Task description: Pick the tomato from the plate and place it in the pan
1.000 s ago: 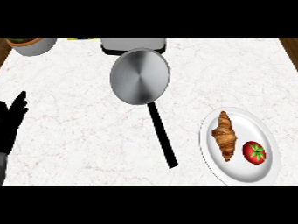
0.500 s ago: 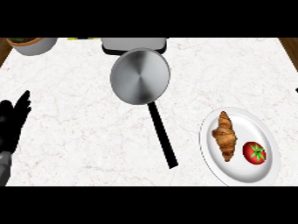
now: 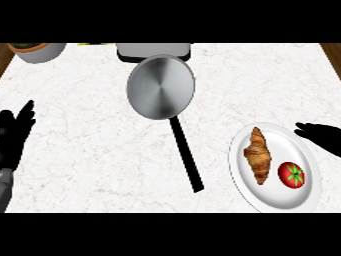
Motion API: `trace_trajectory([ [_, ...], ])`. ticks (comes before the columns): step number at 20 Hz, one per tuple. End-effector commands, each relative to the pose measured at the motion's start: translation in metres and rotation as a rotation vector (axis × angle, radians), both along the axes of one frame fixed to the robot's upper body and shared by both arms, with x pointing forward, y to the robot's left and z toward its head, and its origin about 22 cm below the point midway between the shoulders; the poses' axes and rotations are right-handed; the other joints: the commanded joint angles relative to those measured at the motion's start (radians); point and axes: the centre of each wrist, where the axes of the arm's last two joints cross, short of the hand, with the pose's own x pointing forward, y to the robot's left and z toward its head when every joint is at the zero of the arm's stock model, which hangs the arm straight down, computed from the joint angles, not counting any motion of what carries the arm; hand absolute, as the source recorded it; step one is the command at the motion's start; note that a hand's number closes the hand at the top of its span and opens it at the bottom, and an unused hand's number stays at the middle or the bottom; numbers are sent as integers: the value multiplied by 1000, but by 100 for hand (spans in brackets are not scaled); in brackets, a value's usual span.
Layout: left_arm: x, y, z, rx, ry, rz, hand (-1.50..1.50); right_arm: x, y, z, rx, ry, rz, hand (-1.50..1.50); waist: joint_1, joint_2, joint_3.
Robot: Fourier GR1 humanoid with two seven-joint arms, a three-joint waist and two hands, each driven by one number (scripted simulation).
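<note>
Small red tomato w/ green stalk point(image 3: 292, 174) sits on the white oval plate point(image 3: 275, 200), lower right part, just beside a golden-brown croissant point(image 3: 258, 155). Black right hand point(image 3: 337, 140) hovers at the plate's upper right rim, fingers straight & spread, holding nothing. Best approach imo: come down over the tomato from the right, clear of the croissant, curl round it. Round grey metal pan w/ black handle point(image 3: 160, 88) waits up-left, well apart. Left hand point(image 3: 6, 142) rests open at the left edge.

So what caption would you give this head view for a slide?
Right hand open at the plate's edge near the tomato and croissant; pan waiting, left hand resting.
</note>
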Motion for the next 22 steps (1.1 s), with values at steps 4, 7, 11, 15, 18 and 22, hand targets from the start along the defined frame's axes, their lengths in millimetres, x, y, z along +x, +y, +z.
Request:
trace_trajectory([
  [4, -10, 6, 2, 11, -6, 3, 0, -3, 9, -20, -83, 26, -18, -150, 0, -1, 1],
  [7, -8, -2, 12, 5, -11, 9, 0, -6, 31, -28, -103, 15, -31, -150, 2, -1, 1],
  [11, -17, 7, -2, -2, 5, 11, 0, -11, 28, -52, -162, -9, -52, -150, 1, -1, 1],
  [15, -10, 14, 3, -6, 0, -14, 0, 8, 21, -64, -195, 19, -41, -150, 4, 0, 1],
  [18, -23, 3, 3, -4, 2, 9, 0, -14, 14, -75, -192, 31, -34, -150, 1, -1, 1],
  [22, -12, -3, -7, -20, 6, 14, 0, -11, 18, -93, -186, 28, -31, -150, -2, 0, 1],
])
